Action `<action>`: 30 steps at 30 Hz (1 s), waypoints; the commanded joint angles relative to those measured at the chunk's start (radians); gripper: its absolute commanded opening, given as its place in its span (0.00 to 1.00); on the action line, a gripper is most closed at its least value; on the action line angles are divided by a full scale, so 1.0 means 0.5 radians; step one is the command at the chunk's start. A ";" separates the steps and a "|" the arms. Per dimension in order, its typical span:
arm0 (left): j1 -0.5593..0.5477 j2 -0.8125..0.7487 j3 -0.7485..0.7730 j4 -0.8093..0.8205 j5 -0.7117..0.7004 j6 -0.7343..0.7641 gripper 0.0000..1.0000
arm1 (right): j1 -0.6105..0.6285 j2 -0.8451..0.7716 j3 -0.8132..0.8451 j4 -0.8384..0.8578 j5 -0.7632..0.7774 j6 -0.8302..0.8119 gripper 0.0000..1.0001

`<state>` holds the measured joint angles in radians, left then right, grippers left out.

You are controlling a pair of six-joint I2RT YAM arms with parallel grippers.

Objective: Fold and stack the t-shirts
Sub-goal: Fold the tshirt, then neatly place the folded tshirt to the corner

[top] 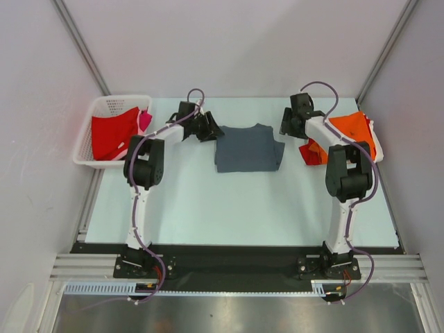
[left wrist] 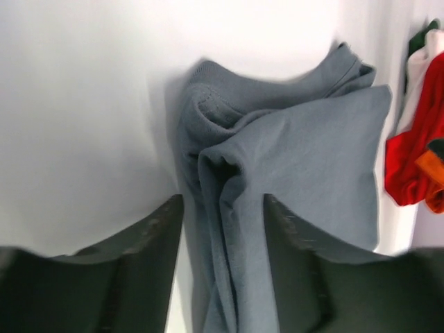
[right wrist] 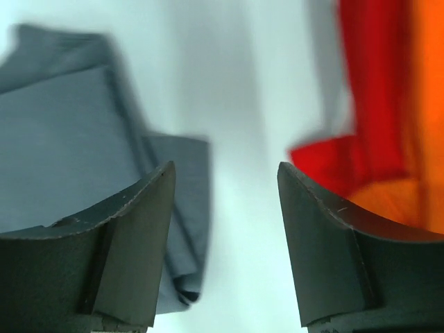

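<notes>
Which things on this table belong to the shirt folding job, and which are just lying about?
Job:
grey t-shirt, mid-table
orange t-shirt and red cloth, piled at right
red t-shirt and pink t-shirt, in the white basket

Lying about:
white basket itself

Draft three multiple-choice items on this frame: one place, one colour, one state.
1. Where is the grey t-shirt? A on the table; B in a drawer; C draped over an arm.
2. Biggest shirt in the basket? A green; B red; C grey.
3. The right gripper is? A shut on cloth; B open, holding nothing; C out of view.
Answers: 1 A, it lies folded on the table. 2 B, the red shirt fills most of it. 3 B, bare table shows between its fingers.
</notes>
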<state>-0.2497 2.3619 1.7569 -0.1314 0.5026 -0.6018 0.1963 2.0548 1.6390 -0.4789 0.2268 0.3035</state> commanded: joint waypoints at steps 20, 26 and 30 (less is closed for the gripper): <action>0.006 -0.015 -0.047 0.112 -0.100 0.007 0.71 | -0.178 0.532 0.087 0.633 -1.211 0.240 0.59; -0.044 0.050 0.014 0.119 -0.189 -0.030 0.59 | -0.156 0.649 0.183 0.657 -1.288 0.267 0.54; -0.062 0.068 0.021 0.155 -0.250 -0.103 0.54 | -0.126 0.741 0.293 0.581 -1.282 0.267 0.50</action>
<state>-0.2634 2.3676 1.7439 -0.0597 0.4297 -0.6247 0.1112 2.3535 1.7565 -0.1200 -0.4168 0.4366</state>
